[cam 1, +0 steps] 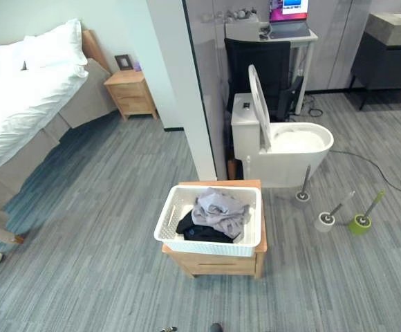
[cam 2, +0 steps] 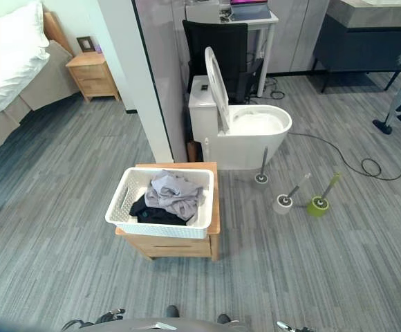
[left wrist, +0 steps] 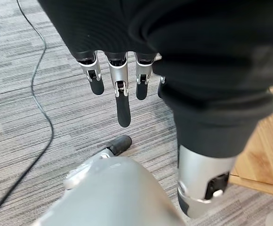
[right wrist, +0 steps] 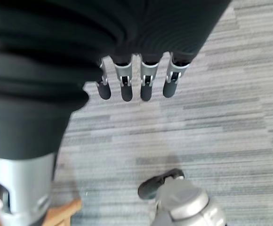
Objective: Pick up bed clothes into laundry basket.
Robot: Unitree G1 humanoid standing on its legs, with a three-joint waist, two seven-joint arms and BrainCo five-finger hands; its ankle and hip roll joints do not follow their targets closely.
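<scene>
Left eye view: laundry basket point(cam 1: 180, 228) of clothes point(cam 1: 218, 211) beside toilet point(cam 1: 283, 142); both hands' fingers point(left wrist: 123, 106) seemingly slack.

Basket on a low cabinet, mid-floor.
The laundry basket point(cam 1: 211, 223) holds clothes point(cam 1: 214, 214) atop the wooden cabinet point(cam 1: 218, 261); toilet point(cam 1: 283, 142) behind it, bed point(cam 1: 21, 104) far left, brushes point(cam 1: 339, 211) to the right.
</scene>
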